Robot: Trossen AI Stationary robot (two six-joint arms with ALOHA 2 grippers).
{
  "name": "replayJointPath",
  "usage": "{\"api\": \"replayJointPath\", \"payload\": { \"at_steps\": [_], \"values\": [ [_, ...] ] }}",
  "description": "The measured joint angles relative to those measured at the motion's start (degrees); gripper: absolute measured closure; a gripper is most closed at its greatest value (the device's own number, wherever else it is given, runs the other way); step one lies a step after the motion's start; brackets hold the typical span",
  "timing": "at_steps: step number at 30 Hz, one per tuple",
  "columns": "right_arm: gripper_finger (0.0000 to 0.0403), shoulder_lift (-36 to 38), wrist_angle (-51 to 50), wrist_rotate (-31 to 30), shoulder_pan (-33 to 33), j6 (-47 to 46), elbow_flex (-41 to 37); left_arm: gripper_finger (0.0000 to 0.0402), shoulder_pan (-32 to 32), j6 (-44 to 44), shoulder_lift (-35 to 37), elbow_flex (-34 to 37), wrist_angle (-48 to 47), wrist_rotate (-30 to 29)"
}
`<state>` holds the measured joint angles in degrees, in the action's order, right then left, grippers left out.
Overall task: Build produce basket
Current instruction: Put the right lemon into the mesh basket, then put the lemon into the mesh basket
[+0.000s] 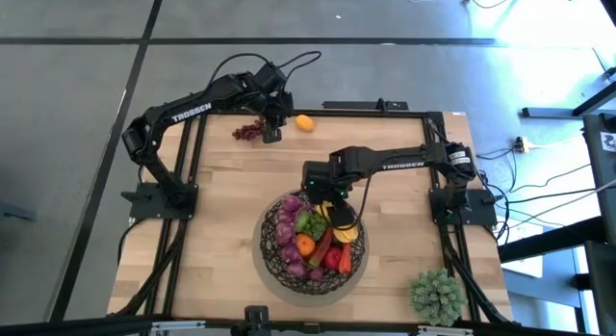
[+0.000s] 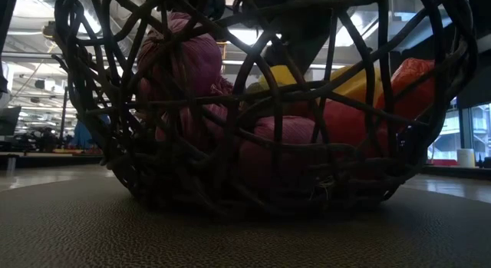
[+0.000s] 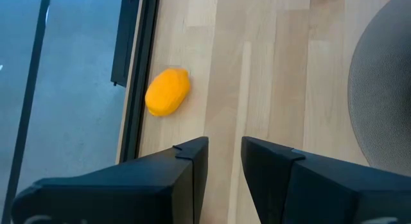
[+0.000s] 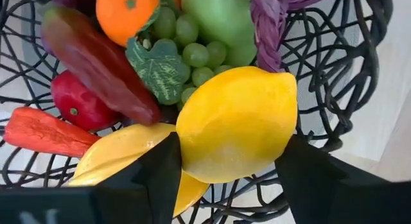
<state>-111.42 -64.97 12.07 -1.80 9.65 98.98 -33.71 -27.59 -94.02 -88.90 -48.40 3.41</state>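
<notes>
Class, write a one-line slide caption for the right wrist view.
Right hand holds a yellow lemon over the wire basket, above grapes, an orange and red peppers.

White "TROSSEN" on left arm (image 1: 192,113) upper link, "TROSSEN" on right arm (image 1: 404,165) forearm, no other legible txt

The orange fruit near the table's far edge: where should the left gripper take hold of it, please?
Probably across the narrow middle of the orange fruit, from straight above. It lies on its side, apart from the grapes, and is oval. The left gripper hovers beside it, open.
</notes>
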Motion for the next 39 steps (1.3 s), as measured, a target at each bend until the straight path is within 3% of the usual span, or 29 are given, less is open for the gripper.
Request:
{"api": "replayJointPath", "payload": {
  "at_steps": [8, 13, 23, 39],
  "values": [
    [0.0147, 0.0, 0.2, -5.7, -0.4, -0.7, 0.0, 0.0318, 0.0, 0.0, 0.0, 0.0, 0.0, 0.0],
    [0.0145, 0.0, -1.3, 0.4, -0.5, -2.1, 0.0, 0.0318, 0.0, 0.0, 0.0, 0.0, 0.0, 0.0],
    [0.0144, 1.4, -3.1, 1.1, 0.1, -5.6, 0.0, 0.0318, 0.0, 0.0, 0.0, 0.0, 0.0, 0.0],
    [0.0144, 10.4, -3.8, -8.6, 7.0, -15.5, 0.0, 0.0318, 0.0, 1.4, 0.0, 0.0, 1.5, -6.1]
  ]
}}
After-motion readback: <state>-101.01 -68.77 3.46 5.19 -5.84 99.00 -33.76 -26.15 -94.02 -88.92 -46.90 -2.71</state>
